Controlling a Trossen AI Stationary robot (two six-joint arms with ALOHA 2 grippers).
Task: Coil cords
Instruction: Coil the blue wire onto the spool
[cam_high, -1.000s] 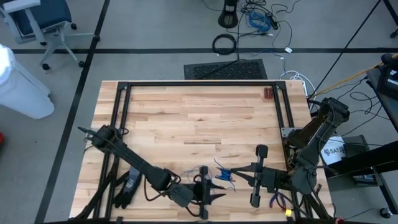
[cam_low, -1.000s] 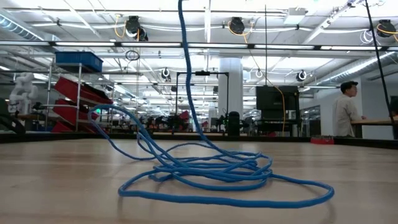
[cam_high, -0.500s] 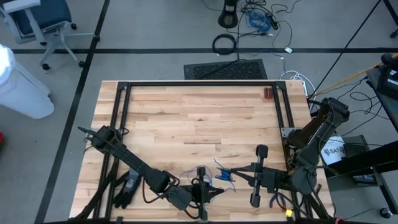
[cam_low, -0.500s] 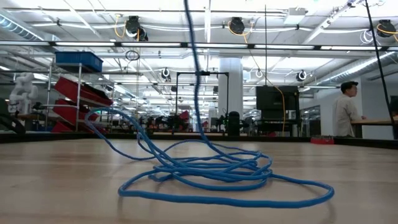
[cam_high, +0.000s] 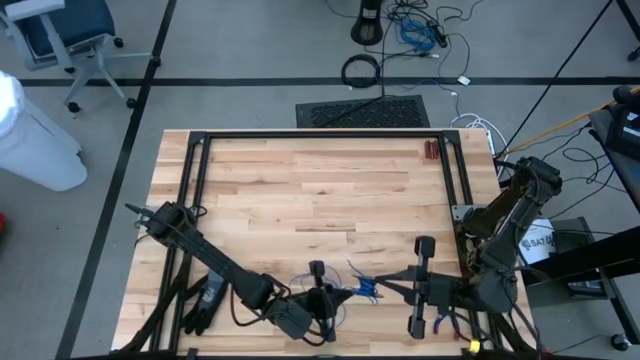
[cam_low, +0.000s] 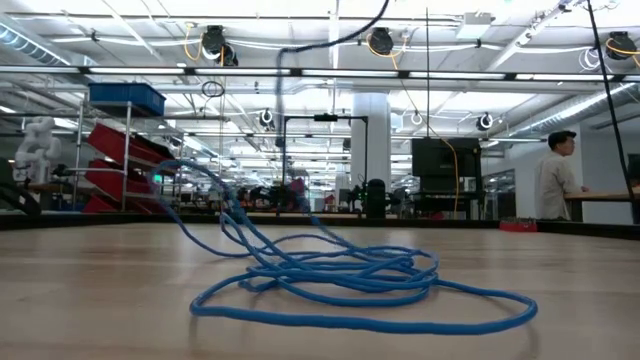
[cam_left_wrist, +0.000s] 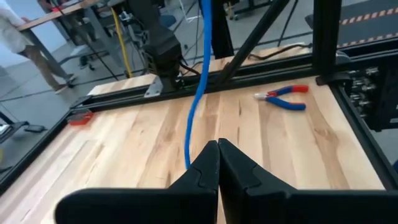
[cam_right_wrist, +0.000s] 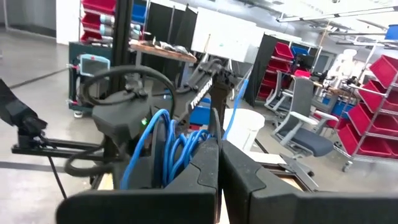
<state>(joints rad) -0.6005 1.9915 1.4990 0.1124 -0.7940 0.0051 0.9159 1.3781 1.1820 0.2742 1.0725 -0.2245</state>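
The blue cord (cam_low: 330, 280) lies in a loose, messy pile on the wooden table (cam_high: 320, 190), near the front edge, between the two arms. From down low you can see lots of loops on the wood, and one strand goes up and out of the top of the picture.

The left gripper (cam_left_wrist: 217, 146) sits well above the front of the table, just beside the pile. Its two dark fingers are pressed tight together, and the blue cord passes behind the outer side of one of them, so I cannot tell for sure if it is pinching the cord. The cord then runs up and away toward the other arm.

The right gripper (cam_right_wrist: 217, 146) is closed too, and blue loops bunch up right in front of its fingers (I cannot tell for sure if it is holding them).

Red and blue pliers (cam_left_wrist: 283, 96) lie on the wood, off to the side. A black glove (cam_high: 203, 300) lies by the left arm.
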